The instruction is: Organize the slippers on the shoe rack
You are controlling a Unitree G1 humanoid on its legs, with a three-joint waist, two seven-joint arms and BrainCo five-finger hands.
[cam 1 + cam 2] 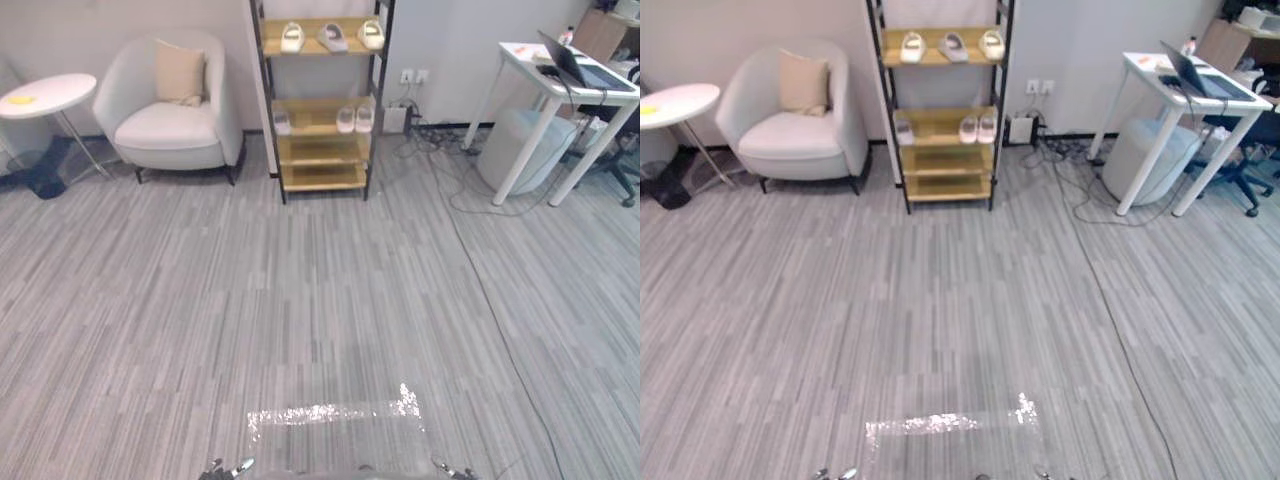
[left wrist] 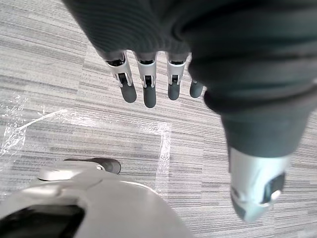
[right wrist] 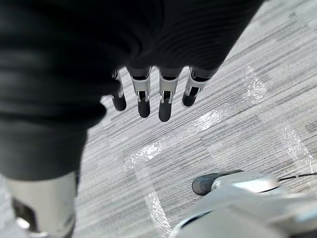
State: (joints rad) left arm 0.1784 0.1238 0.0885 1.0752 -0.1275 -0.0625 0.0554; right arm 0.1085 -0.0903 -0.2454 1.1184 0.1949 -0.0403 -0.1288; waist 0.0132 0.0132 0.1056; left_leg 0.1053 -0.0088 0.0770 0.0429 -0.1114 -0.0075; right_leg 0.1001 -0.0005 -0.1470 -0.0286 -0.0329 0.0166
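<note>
Bright even light, white glare on clear floor tape

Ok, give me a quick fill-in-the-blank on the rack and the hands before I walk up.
The top shelf of the shoe rack holds ___ slippers.
In the eye views the armchair stands to the ___ of the rack.
The left hand and the right hand both hold ___.
Missing words: three; left; nothing.
</note>
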